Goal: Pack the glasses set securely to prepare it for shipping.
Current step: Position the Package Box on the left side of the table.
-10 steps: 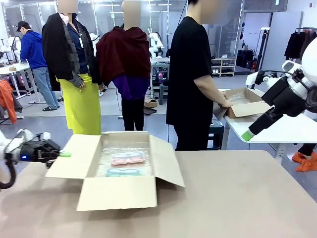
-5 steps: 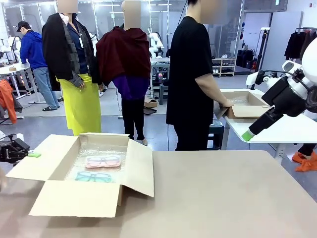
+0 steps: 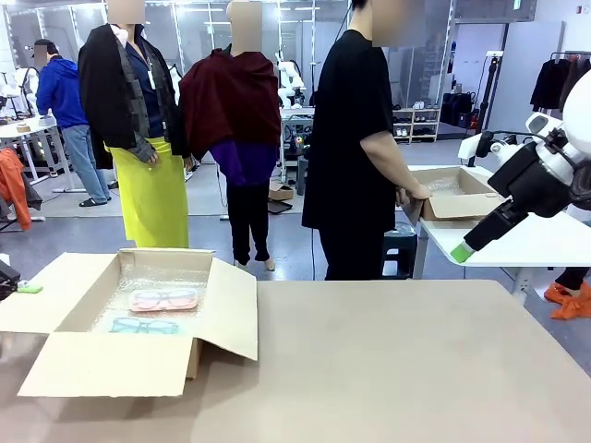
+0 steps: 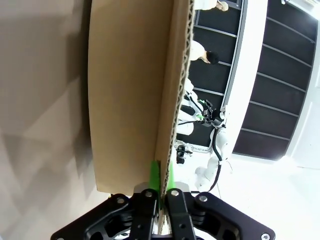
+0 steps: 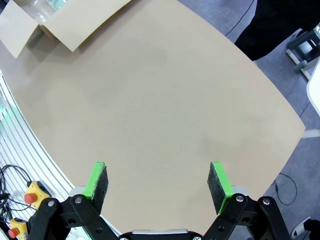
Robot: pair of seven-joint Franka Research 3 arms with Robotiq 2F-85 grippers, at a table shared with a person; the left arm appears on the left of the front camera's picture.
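Spectacle cases, one pink and one mint green, are cushioned on bubble wrap inside the open brown cardboard box at lower left. Its flap is pinched by the left gripper, likely for repositioning. The right gripper is spread above the tan table.

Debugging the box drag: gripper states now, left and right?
Left gripper: closed on the cardboard box flap edge.
Right gripper: open, holding nothing, above the table.

Two cases side by side in box — table's left end.
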